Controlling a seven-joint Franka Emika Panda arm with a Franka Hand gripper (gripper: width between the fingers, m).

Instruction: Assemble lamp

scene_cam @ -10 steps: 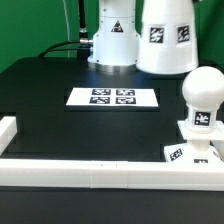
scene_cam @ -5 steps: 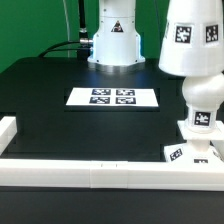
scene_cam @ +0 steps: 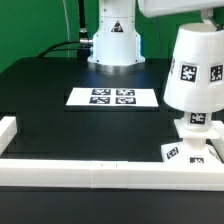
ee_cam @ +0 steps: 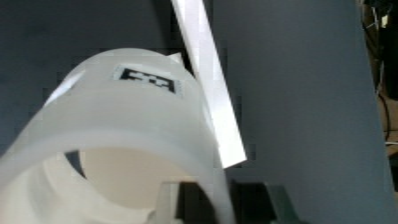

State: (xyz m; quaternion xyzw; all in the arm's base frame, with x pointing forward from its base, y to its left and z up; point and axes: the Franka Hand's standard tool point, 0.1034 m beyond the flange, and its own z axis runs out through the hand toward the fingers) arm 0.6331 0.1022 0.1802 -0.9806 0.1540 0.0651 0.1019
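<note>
The white tapered shade (scene_cam: 194, 68) hangs from my gripper at the exterior view's right. It sits low over the bulb and hides the bulb's round head. Only the bulb's tagged lower body (scene_cam: 197, 122) shows under the shade's rim. The bulb stands upright on the flat square base (scene_cam: 185, 152) by the front rail. In the wrist view the shade (ee_cam: 116, 120) fills the frame's lower left, and my gripper (ee_cam: 217, 200) is shut on the shade's wall, with one dark finger (ee_cam: 189, 203) inside it. Whether the shade touches the bulb I cannot tell.
The marker board (scene_cam: 113, 97) lies flat at the table's middle. Long white rail blocks run along the front edge (scene_cam: 90, 172) and the exterior view's left side (scene_cam: 8, 130). The arm's white pedestal (scene_cam: 113, 40) stands at the back.
The shade has moved toward the exterior view's right and down. It went from beside and above the bulb to over it, and now covers the round head.
</note>
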